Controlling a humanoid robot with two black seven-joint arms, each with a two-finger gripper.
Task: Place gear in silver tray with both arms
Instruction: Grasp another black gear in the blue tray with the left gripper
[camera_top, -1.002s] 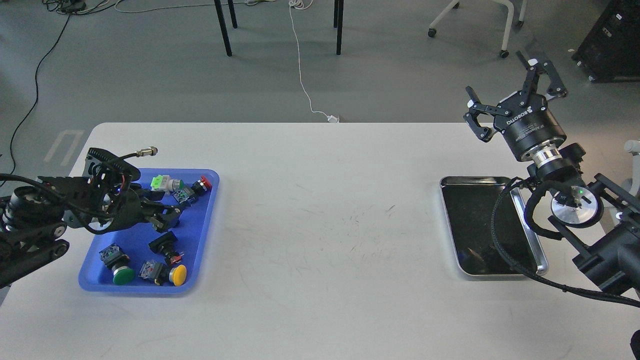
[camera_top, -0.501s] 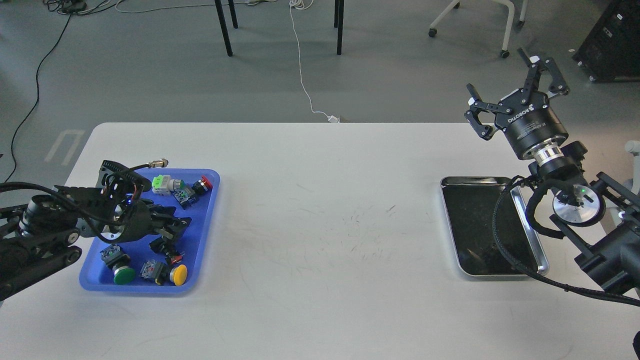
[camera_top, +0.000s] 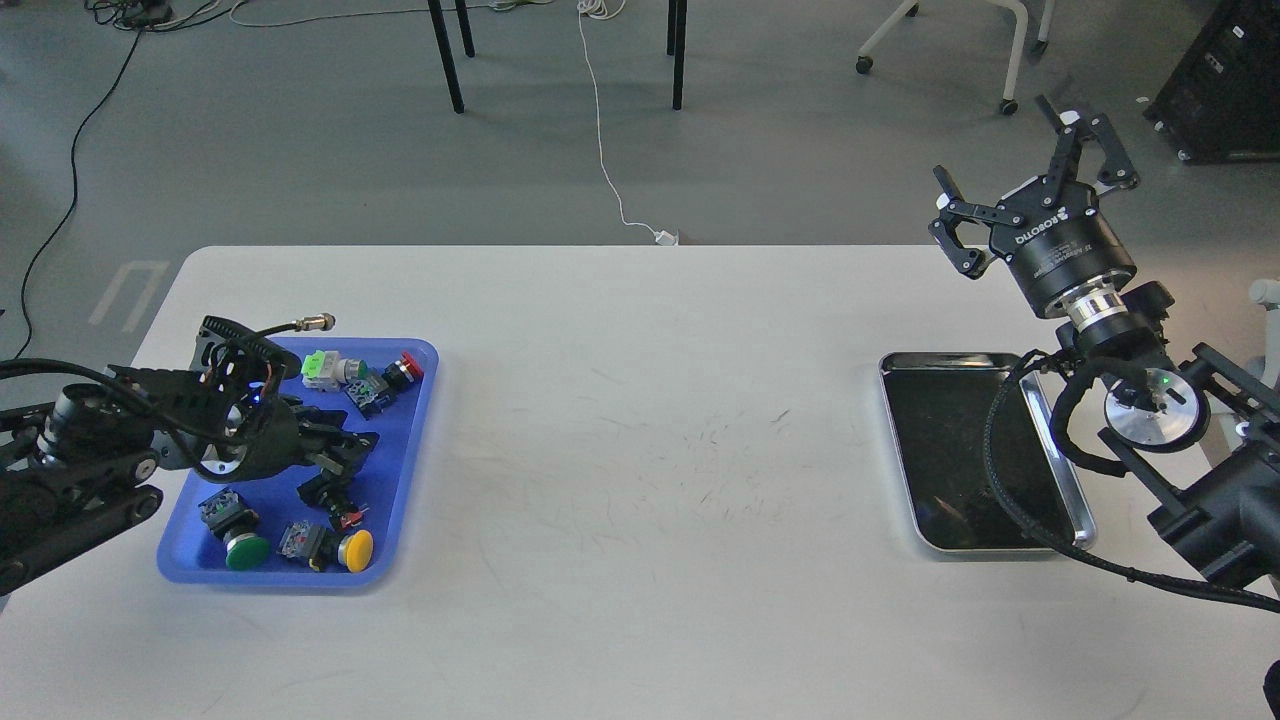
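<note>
Silver tray (camera_top: 1072, 500), one; arms, two.

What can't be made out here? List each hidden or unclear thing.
Head view only:
- Left gripper: dark fingers over the black switch in the blue plastic tray; open or shut, cannot tell.
- Shiny silver metal tray: right rim partly covered by the right arm's black cable.
- Small push-button parts: labels too small to read.
</note>
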